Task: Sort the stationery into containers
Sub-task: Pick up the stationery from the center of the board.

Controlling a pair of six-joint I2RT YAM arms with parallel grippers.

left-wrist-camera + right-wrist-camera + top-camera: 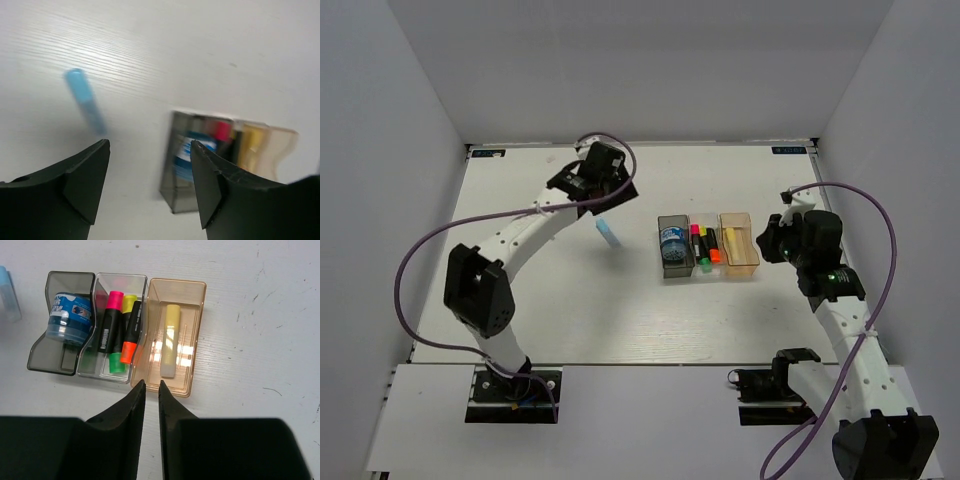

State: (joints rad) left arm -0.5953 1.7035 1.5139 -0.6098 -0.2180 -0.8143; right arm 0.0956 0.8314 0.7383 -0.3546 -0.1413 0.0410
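Observation:
Three bins stand in a row: dark grey, clear and tan-orange. In the right wrist view the dark grey bin holds the stubby blue-and-white item. The clear bin holds several highlighters. The tan-orange bin holds a pale-yellow stick. A light-blue stick lies on the table left of the bins, blurred in the left wrist view. My left gripper is open and empty above it. My right gripper is shut and empty beside the tan-orange bin.
White walls close in the table at the back and on both sides. The left arm's purple cable loops over the left side. The right arm's cable arcs over the right side.

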